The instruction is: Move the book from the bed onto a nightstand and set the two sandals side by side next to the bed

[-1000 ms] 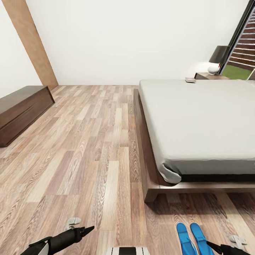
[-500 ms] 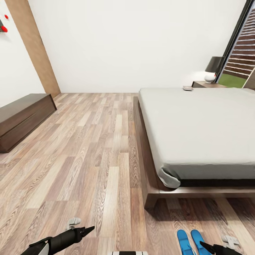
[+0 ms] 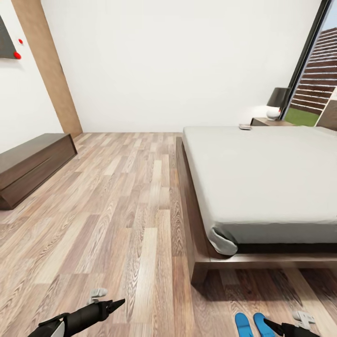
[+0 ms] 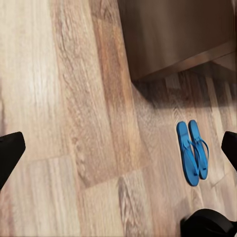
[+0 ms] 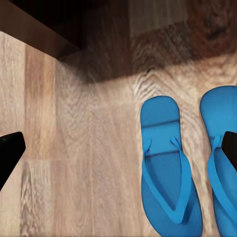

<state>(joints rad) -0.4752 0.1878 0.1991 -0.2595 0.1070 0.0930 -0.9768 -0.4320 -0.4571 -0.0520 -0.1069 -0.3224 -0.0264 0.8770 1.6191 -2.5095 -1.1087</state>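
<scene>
1. Sandals (image 5: 170,173) are lying side by side on the floor (image 3: 117,196) near the bed's (image 3: 262,178) foot corner.
2. Book (image 3: 245,127) is resting at the bed's far edge.
3. Left claw (image 3: 117,304) and right claw (image 3: 271,324) are both standing wide, empty.

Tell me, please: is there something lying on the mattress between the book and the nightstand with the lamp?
Nothing visible does. The book lies at the far edge of the bed, right beside the nightstand, and the mattress around it is bare. The lamp stands on the nightstand's top, toward the window side.
</scene>
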